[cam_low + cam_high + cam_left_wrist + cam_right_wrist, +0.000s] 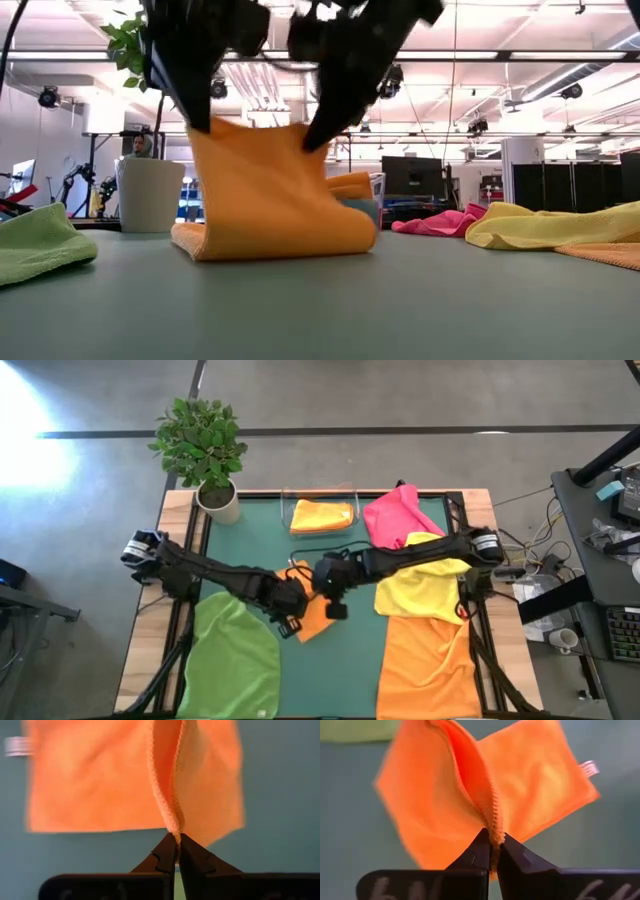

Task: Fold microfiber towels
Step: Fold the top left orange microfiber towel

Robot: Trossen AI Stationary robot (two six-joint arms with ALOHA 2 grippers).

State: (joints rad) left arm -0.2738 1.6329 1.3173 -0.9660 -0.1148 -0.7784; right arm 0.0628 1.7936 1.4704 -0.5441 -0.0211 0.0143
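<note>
Fingers of the left gripper (176,851) clenched on a doubled edge of the orange towel (268,195), cloth hanging beyond the tips toward the desk (400,300). Fingers of the right gripper (492,851) likewise pinched shut on a hemmed fold of the same towel, a white label (589,768) showing at one corner past the tips. Both grippers close together over the middle of the green desk, left gripper (287,607) just beside right gripper (335,600), orange cloth bunched between and beneath them. Seen at desk height: towel lifted at two upper corners, one in each pair of fingers, lower fold resting on the surface.

Elsewhere: green towel (238,655) spread on the left gripper's side, near the front edge; yellow towel (420,588) and a second orange towel (425,665) spread on the right gripper's side, touching each other; pink towel (398,515) crumpled farther back under the right arm. Folded yellowish-orange towel (321,515) lying in the clear tray (290,495) at the back. Potted plant (205,455) at the back left corner.
</note>
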